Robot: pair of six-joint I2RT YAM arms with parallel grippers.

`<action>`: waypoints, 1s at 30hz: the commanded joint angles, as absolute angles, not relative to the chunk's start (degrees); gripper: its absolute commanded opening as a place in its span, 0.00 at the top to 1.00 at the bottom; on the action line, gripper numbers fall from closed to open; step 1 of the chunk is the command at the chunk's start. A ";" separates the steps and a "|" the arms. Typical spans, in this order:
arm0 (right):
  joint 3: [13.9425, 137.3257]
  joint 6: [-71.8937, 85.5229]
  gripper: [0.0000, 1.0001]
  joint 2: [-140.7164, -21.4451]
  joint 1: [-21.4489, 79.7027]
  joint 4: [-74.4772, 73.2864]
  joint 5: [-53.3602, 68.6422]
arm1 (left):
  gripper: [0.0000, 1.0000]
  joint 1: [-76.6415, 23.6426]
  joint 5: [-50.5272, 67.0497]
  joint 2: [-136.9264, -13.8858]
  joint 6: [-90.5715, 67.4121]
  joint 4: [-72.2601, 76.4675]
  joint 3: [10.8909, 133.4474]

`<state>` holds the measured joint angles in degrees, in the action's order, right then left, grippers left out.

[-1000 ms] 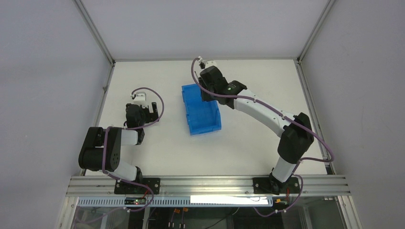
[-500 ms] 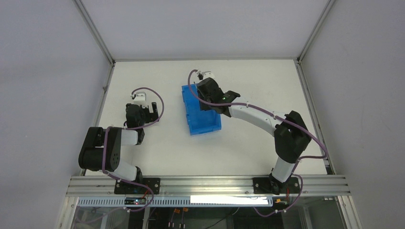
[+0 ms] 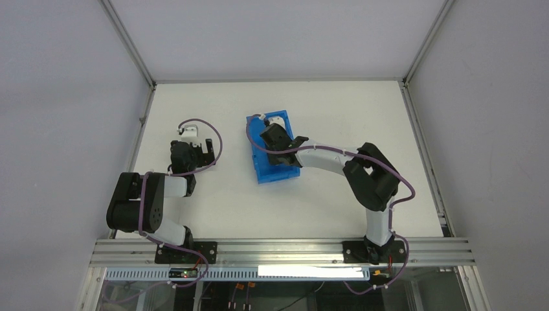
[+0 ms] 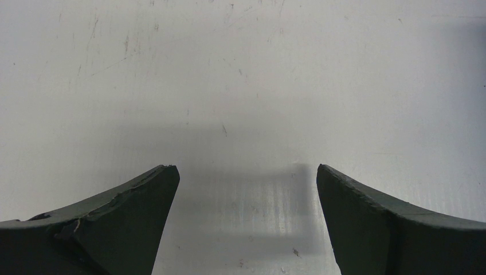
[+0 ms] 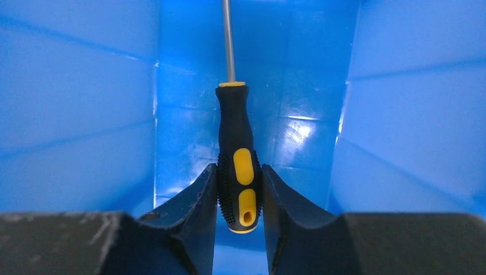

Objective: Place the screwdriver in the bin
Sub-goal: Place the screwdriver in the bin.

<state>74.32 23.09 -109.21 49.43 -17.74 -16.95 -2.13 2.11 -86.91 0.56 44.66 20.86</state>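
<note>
Right gripper [image 5: 238,167] moved down into bin [image 5: 80,114], centre frame, clamped on screwdriver [image 5: 235,132] handle, shaft pointing up-frame. Left gripper [image 4: 246,168] wide over tabletop [image 4: 229,69].

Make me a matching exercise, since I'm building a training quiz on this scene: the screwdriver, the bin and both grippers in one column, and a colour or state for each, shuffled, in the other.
Column one:
1. screwdriver
2. bin
3. left gripper
4. right gripper

Column two:
A. open above the bare table
B. shut on a handle
C. blue, with walls on both sides of the right wrist view
D. yellow and black, with a thin metal shaft

Pairs: 1-D, 2-C, 3-A, 4-B
</note>
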 commanded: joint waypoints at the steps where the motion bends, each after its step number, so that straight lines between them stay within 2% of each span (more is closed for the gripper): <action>1: 74.47 24.46 0.85 -111.12 49.66 -13.45 -18.05 | 0.00 -1.49 3.57 -86.25 0.10 46.50 21.73; 12: 75.12 24.72 0.54 -110.39 49.74 -14.16 -19.17 | 0.00 -1.49 3.69 -86.31 0.15 46.51 21.73; 14: 75.38 24.44 0.51 -110.00 49.85 -14.64 -19.33 | 0.00 -1.49 3.69 -86.31 0.11 46.50 21.71; 18: 75.53 24.11 0.37 -108.90 50.14 -15.18 -20.04 | 0.00 -1.49 3.69 -86.31 0.17 46.49 21.71; 30: 78.61 22.54 0.36 -102.79 50.44 -19.88 -21.42 | 0.00 -1.42 3.69 -86.30 0.12 46.52 21.71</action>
<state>74.78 23.77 -108.25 50.04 -18.46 -19.35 -2.13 2.13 -86.91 0.56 44.66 20.86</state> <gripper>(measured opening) 0.645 0.996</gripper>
